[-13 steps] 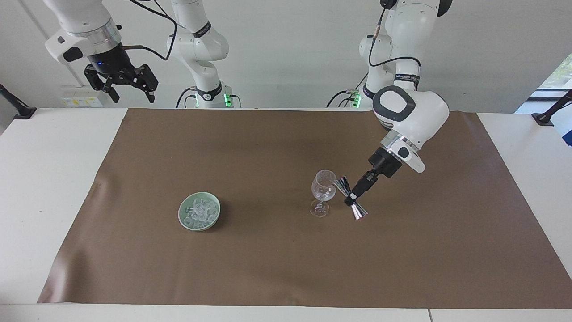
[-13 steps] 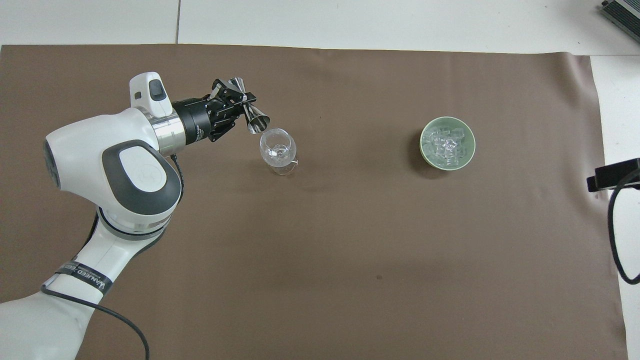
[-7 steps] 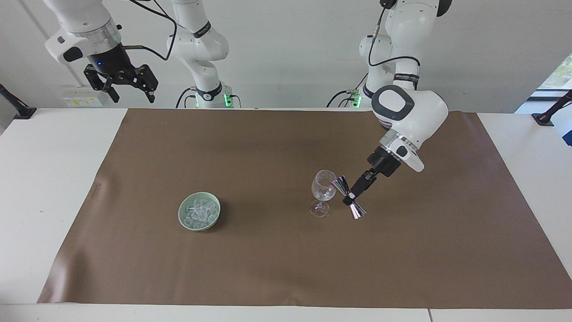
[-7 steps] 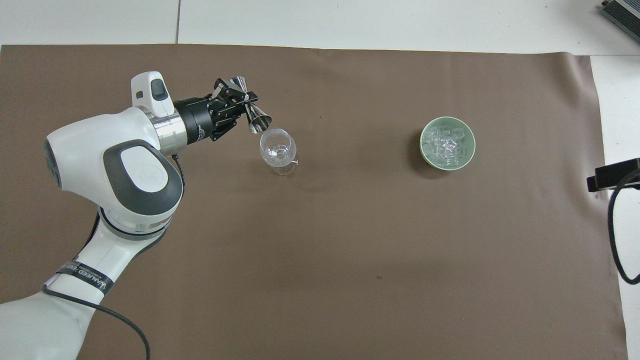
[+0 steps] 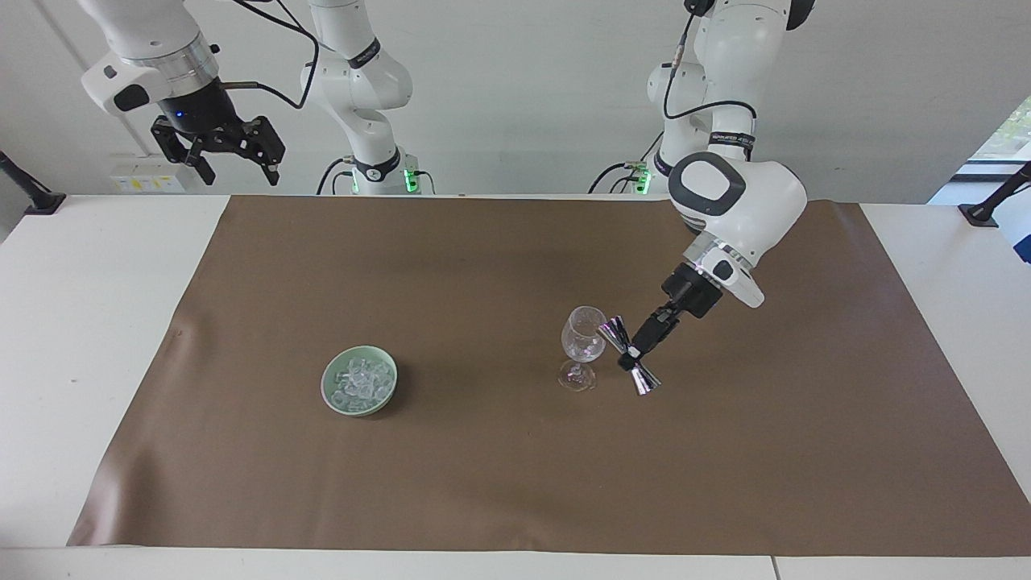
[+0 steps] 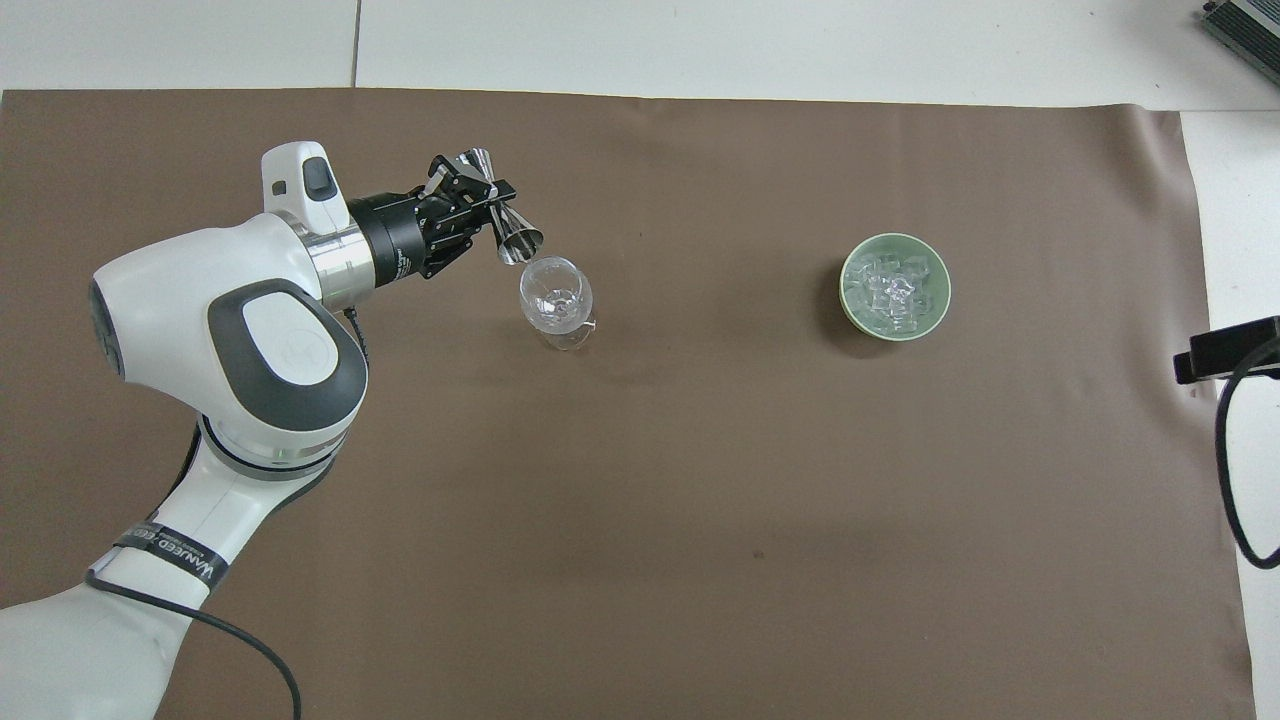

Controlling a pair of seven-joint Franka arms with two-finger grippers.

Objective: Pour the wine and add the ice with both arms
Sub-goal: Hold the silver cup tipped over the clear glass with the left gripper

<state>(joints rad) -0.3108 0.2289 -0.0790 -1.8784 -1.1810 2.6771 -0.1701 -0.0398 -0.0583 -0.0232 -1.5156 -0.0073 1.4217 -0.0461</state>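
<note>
The left gripper (image 5: 630,357), right of centre in the facing view, is clamped on a tilted double-cone steel jigger (image 5: 628,355), its mouth at the clear stemmed glass (image 5: 583,345); a nudge could tip it. The right gripper (image 5: 233,157) waits spread and empty, upper left. The clear chunky ice (image 5: 359,381) fills a pale green bowl (image 5: 331,388), left of centre.

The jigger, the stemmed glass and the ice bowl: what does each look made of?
Jigger, clamped at its waist by the left pincer: polished metal, likely steel, going by its mirror-bright cones. Stemmed glass: clear glass or possibly plastic; the brown mat shows through it. Bowl: probably glazed ceramic, pale green and smooth, holding clear ice.
</note>
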